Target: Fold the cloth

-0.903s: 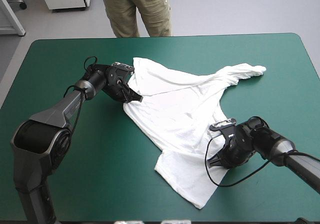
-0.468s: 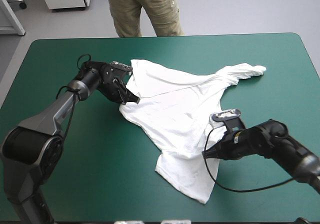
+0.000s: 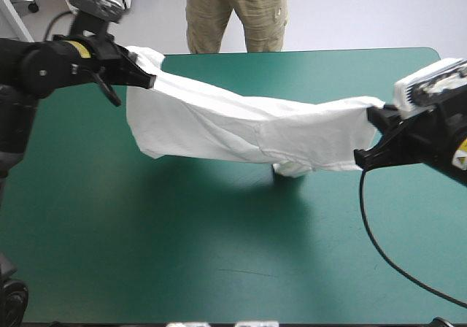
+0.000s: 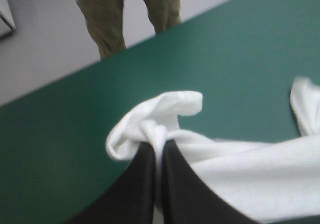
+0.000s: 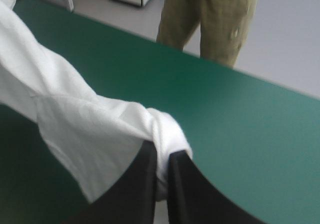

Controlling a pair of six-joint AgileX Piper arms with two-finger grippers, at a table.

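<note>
I find no word, number or brand that I can read in any view; the only marks are on my own tool; a yellow sticker [image 3: 80,48] sits on the wrist behind my left gripper [image 4: 159,146]; a second yellow sticker [image 3: 460,154] sits behind my right gripper [image 5: 162,151], at the picture's edge; both are too small for me to make out.
</note>
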